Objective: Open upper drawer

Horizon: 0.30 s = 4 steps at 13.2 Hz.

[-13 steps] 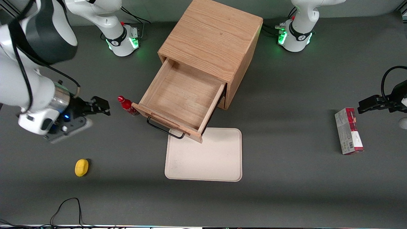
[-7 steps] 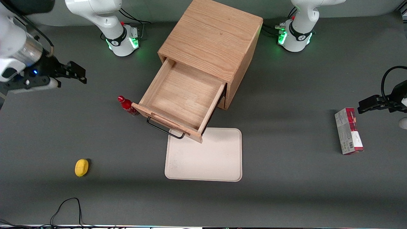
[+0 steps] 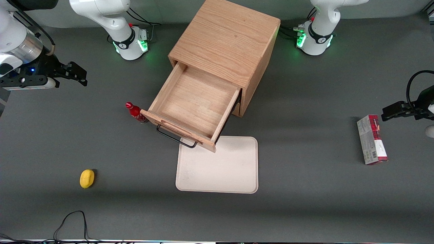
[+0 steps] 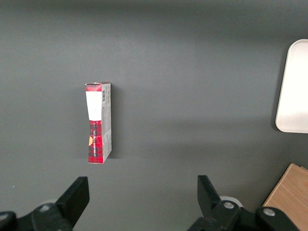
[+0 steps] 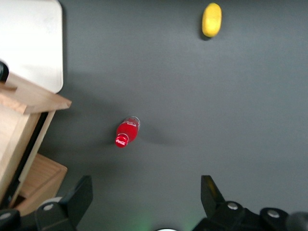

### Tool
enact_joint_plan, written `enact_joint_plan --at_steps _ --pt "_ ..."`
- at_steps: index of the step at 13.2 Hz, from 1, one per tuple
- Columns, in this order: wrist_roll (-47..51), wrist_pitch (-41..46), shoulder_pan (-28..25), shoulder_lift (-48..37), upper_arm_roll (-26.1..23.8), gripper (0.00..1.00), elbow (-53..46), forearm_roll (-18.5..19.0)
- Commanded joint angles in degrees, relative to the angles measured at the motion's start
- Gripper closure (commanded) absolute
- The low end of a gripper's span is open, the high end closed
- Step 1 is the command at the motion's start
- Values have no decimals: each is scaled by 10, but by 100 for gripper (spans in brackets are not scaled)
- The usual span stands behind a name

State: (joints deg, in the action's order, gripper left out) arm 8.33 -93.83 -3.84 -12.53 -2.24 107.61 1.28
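The upper drawer of the light-oak cabinet stands pulled far out, and its wooden inside is bare. Its thin black wire handle hangs on the drawer front, above the edge of a tray. My gripper is open and holds nothing. It hovers over the table toward the working arm's end, well away from the drawer and farther from the front camera than the handle. In the right wrist view the open gripper looks down on the table, with the drawer's corner at the frame's edge.
A small red bottle stands beside the drawer front; it also shows in the right wrist view. A yellow lemon lies nearer the front camera. A cream tray lies in front of the drawer. A red-and-grey box lies toward the parked arm's end.
My gripper has drawn away from the drawer front, toward the working arm's end and farther from the front camera, then nearly stopped. The drawer has stayed pulled out.
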Motion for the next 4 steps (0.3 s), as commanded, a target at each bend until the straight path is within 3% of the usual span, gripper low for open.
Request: enact_joint_plan --at_steps 1,4 --pt "65 -3 2 0 -7 0 -6 4" --pt "67 0 2 5 -2 0 -18 2"
